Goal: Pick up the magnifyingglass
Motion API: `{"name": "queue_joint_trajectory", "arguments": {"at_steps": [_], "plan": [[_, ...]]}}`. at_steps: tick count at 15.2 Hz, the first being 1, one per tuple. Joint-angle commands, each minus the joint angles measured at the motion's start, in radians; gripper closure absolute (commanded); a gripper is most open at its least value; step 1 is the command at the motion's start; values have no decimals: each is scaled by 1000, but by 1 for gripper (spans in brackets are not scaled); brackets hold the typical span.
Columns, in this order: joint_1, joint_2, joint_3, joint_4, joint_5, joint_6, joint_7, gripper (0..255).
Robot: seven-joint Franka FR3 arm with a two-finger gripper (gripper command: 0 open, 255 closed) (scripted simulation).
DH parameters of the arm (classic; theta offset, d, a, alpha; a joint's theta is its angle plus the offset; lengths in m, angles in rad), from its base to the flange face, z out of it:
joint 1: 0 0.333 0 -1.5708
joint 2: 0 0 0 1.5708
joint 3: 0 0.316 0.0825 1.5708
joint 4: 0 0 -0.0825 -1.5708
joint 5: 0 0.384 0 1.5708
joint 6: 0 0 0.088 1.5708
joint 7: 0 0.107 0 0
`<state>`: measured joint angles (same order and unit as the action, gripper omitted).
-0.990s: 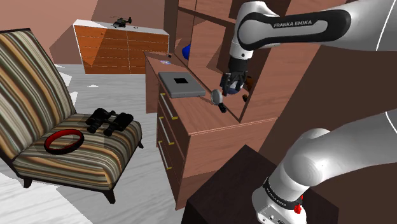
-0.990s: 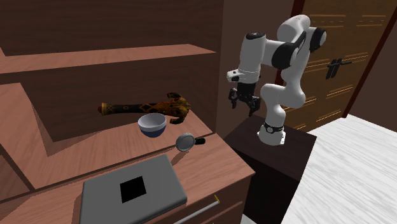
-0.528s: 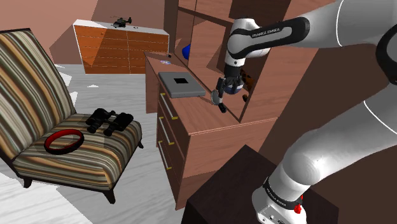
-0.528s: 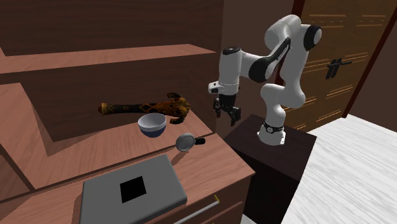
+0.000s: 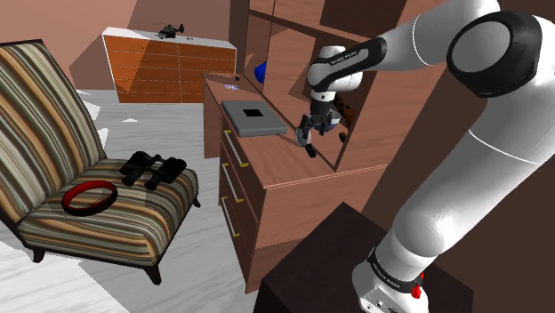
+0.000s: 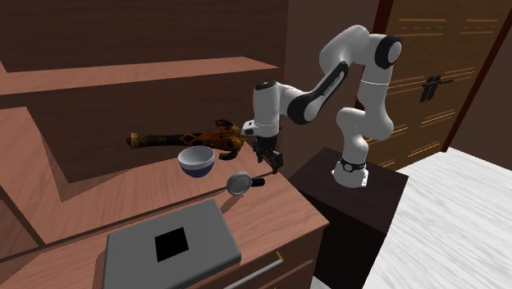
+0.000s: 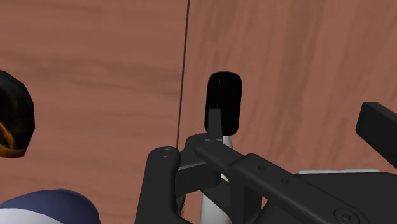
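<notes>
The magnifying glass lies on the wooden desk top, a round silver-rimmed lens with a short black handle. In the shoulder view its handle pokes out below the hand. My black gripper hangs just above the handle end, open, with nothing between its fingers. In the wrist view the gripper looks down on the handle, which lies close to one finger; the lens is mostly hidden behind the hand.
A blue and white bowl and an ornate brown tool sit by the back panel, close to the hand. A grey flat box with a black square lies nearer the front. A striped armchair stands beside the desk.
The arm has swung toward the desk's back panel. The gripper has come down from beside the desk edge to just over the magnifying glass handle. The magnifying glass has not moved.
</notes>
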<state>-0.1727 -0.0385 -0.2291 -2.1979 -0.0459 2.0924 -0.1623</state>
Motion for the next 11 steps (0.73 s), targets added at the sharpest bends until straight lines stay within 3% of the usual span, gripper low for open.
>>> {"name": "queue_joint_trajectory", "arguments": {"at_steps": [1, 5, 11], "plan": [[-13, 72, -15, 41, 20, 25, -23, 0], [-41, 197, -33, 127, 63, 53, -64, 0], [-44, 243, -29, 99, 78, 126, -73, 0]]}}
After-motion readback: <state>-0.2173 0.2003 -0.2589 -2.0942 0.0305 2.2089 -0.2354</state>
